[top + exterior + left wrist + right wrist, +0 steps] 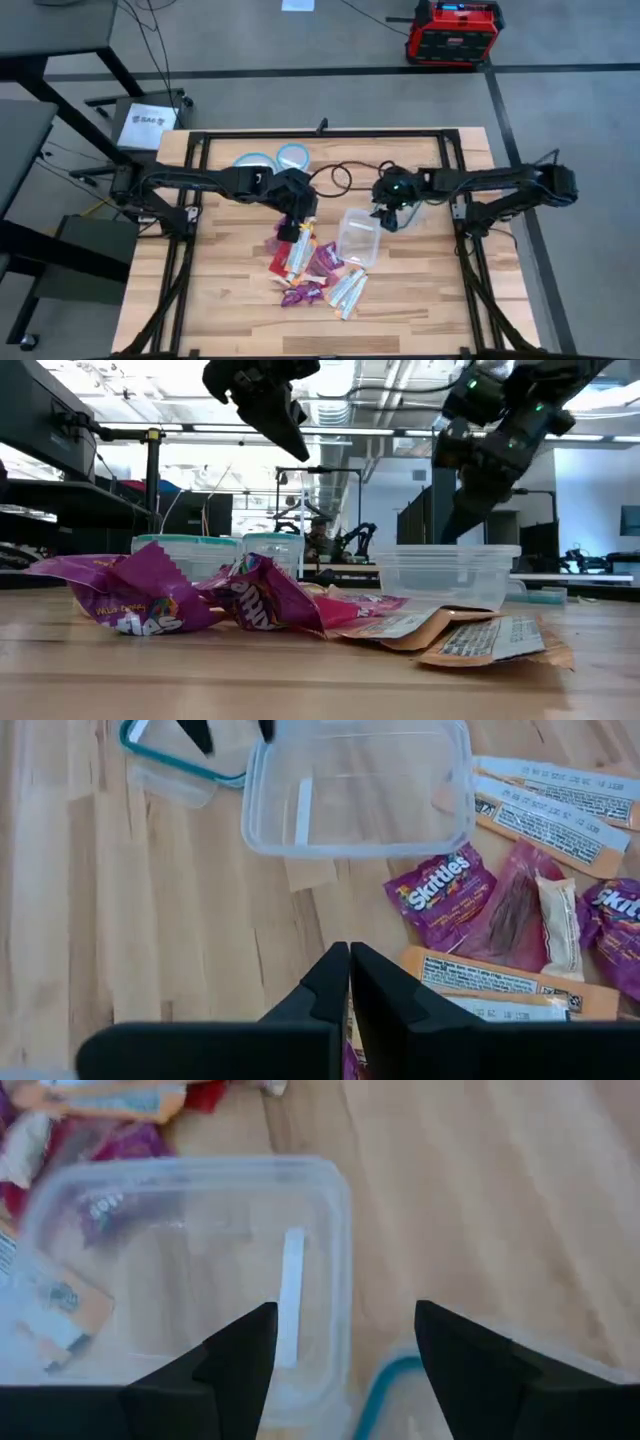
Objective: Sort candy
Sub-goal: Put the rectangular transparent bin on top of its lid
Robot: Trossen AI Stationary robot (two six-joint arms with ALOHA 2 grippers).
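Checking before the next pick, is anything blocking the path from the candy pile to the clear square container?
Nothing visible does. The clear square container sits open-topped right beside the candy, with almost no gap between. The left gripper hangs shut above the pile; the right gripper hovers open over the container's far rim.

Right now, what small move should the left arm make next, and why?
Probably open the left gripper and lower it onto the candy beneath: its fingers are shut and seemingly empty, above the pile, and the clear container beside it holds nothing.
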